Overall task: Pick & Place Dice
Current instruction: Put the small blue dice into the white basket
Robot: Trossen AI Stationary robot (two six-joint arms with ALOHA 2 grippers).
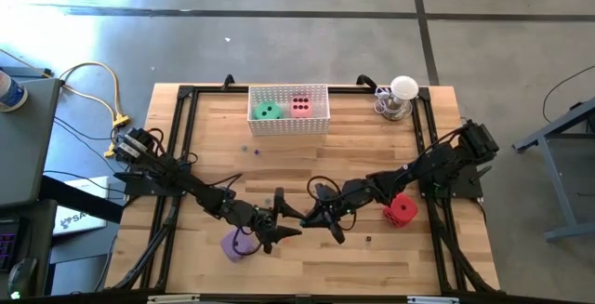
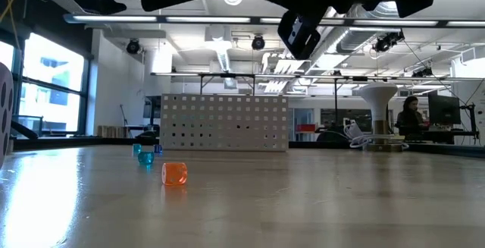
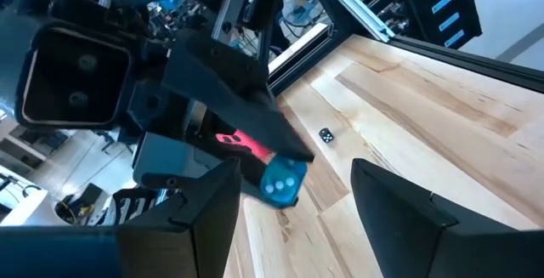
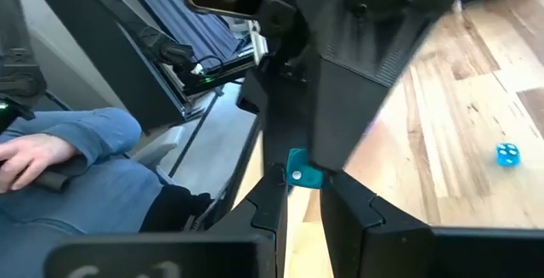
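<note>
Left gripper [image 1: 286, 228] is part open near a tiny teal die [image 3: 282, 183], which is pinched shut in right gripper [image 4: 303, 183] mid-worktop. Purple die [image 1: 232, 244] is left near the front edge and should be gripped squarely, tbh.

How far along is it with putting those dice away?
About halfway. Done: the green die and pink die lie in the white basket. In hand: the right gripper pinches only a small blue die, held up between the open fingers of the left gripper. Left: the purple die and red die sit on the table.
</note>
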